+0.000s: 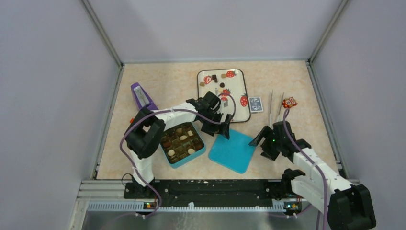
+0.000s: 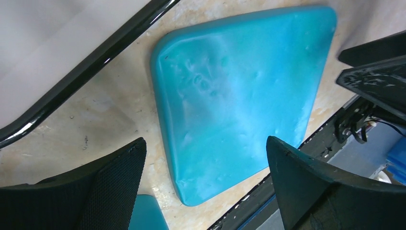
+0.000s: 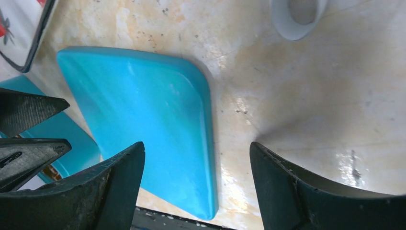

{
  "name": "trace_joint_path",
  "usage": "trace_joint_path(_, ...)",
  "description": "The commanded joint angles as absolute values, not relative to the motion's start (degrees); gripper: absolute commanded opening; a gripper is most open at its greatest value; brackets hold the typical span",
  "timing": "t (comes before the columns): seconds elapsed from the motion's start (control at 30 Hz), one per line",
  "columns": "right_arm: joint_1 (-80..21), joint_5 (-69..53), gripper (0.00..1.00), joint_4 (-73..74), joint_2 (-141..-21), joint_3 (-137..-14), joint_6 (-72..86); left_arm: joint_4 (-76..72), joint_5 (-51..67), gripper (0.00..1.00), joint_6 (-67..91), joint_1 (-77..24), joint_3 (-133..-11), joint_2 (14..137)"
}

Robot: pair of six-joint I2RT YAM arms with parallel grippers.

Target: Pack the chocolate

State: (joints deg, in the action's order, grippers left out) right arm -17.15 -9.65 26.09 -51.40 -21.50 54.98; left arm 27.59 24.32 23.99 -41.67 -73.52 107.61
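A beige, marble-patterned surface (image 1: 297, 81) is lying at the bottom of a boxed-in cell. Three plain pale grey walls are closing it in: a back wall (image 1: 210, 28), a left wall (image 1: 48, 96) and a right wall (image 1: 368, 86), all bare. Slim metal posts (image 1: 103, 33) are running up the two far corners where the panels are meeting. A silvery aluminium rail (image 1: 206, 206) is stretching across the near edge, with a black plate (image 1: 206, 188) sitting just behind it. Soft, even light is falling from above, casting faint shadows and leaving glossy patches on the surface in the close views.
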Motion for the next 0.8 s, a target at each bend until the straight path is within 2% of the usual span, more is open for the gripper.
trace_joint_path(0.0, -17.47, -6.13, 0.78, 31.64, -49.48, -23.93, 52.73, 31.38, 22.79, 0.99, 21.87, -42.48, -75.99, 110.27)
trace_joint_path(0.27, -18.00, -8.85, 0.78, 27.01, -49.76, -21.80, 55.21, 29.72, 29.10, 0.99, 23.29, -43.84, -75.91, 113.62)
trace_joint_path(0.4, -18.07, -13.49, 0.78, 19.52, -51.25, -19.24, 58.32, 24.08, 38.21, 0.99, 26.28, -43.86, -74.73, 114.88)
trace_joint_path(0.77, -18.11, -15.99, 0.78, 11.55, -55.02, -15.85, 60.87, 14.58, 50.55, 0.99, 30.23, -42.42, -74.04, 108.60)
